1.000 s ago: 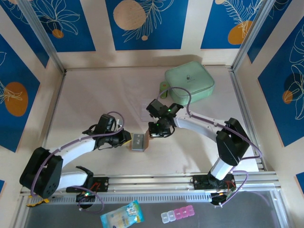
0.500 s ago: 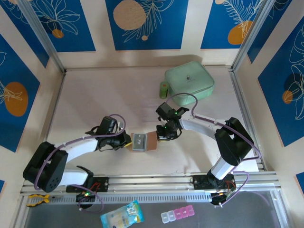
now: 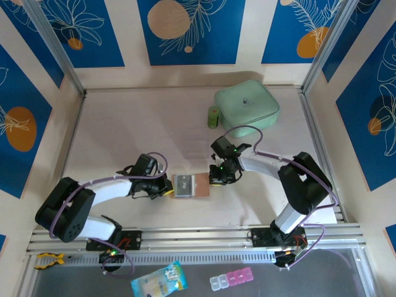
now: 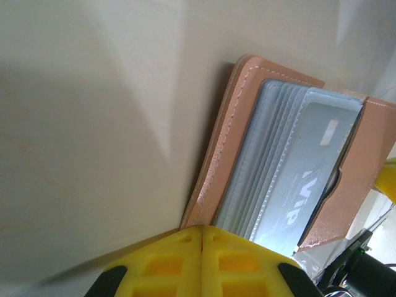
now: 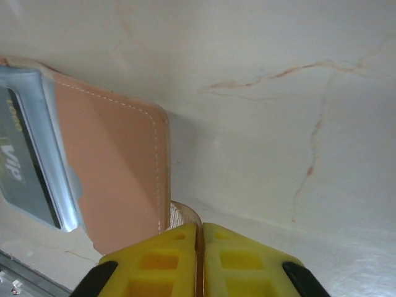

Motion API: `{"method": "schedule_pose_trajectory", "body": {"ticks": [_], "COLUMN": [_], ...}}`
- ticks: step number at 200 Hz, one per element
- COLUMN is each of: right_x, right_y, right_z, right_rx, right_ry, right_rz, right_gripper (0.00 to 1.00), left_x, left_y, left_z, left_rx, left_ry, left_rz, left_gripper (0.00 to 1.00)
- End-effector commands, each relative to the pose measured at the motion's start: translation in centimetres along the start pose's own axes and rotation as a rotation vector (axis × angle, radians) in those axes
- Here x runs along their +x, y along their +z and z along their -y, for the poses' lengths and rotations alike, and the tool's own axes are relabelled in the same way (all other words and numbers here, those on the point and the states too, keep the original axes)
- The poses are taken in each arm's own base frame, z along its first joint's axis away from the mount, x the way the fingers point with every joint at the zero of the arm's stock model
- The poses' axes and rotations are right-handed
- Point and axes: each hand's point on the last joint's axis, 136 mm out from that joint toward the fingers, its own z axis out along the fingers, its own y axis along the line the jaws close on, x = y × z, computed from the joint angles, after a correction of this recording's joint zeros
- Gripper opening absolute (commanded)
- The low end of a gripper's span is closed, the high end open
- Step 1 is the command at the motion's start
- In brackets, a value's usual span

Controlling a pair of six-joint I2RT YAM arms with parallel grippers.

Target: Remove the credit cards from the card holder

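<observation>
The tan card holder lies spread open on the table between my two grippers. Its grey-blue pockets hold the credit cards, and a grey one marked VIP sits on top, tucked in its sleeve. My left gripper is shut with its tips on the holder's left edge. My right gripper is shut on the holder's snap tab, which shows as a thin strip between its tips. The bare tan flap lies flat beside the VIP card.
A mint-green zip pouch stands at the back right with a small green bottle at its left. In front of the aluminium rail lie a light-blue packet and a pill box.
The right gripper has moved right and nearer with the snap tab, swinging the holder's right flap open flat. The left gripper has closed at the holder's left edge.
</observation>
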Motion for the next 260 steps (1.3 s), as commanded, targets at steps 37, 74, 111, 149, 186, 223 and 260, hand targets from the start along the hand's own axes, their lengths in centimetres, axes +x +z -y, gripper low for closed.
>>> {"method": "schedule_pose_trajectory", "body": {"ticks": [37, 74, 111, 149, 186, 223, 260], "right_x": [0.6, 1.0, 1.3, 0.9, 0.5, 0.2, 0.8], "right_y": [-0.5, -1.9, -2.1, -4.3, -7.5, -9.1, -8.0], "right_z": [3.2, 5.6, 6.9, 5.9, 3.5, -1.9, -8.0], "right_rx": [0.068, 0.115, 0.142, 0.159, 0.192, 0.140, 0.082], "right_ry": [0.037, 0.082, 0.103, 0.082, 0.026, -0.060, -0.181], "right_rz": [0.005, 0.037, 0.036, 0.085, 0.148, 0.193, 0.162], "right_gripper": [0.25, 0.34, 0.36, 0.35, 0.35, 0.35, 0.36], "left_x": [0.5, 0.8, 1.1, 1.0, 0.9, 1.2, 1.3], "left_y": [0.7, 1.0, 1.0, 0.6, 0.3, 0.5, 0.3], "left_z": [-0.5, -0.6, -0.5, 0.6, 0.4, 0.2, 0.1], "left_rx": [-0.059, -0.062, -0.058, -0.030, -0.040, -0.032, -0.027], "left_ry": [-0.027, -0.033, -0.029, -0.014, 0.001, -0.003, 0.000], "left_rz": [-0.004, -0.009, -0.015, -0.002, 0.010, -0.001, 0.004], "left_gripper": [0.04, 0.04, 0.04, 0.04, 0.05, 0.05, 0.05]}}
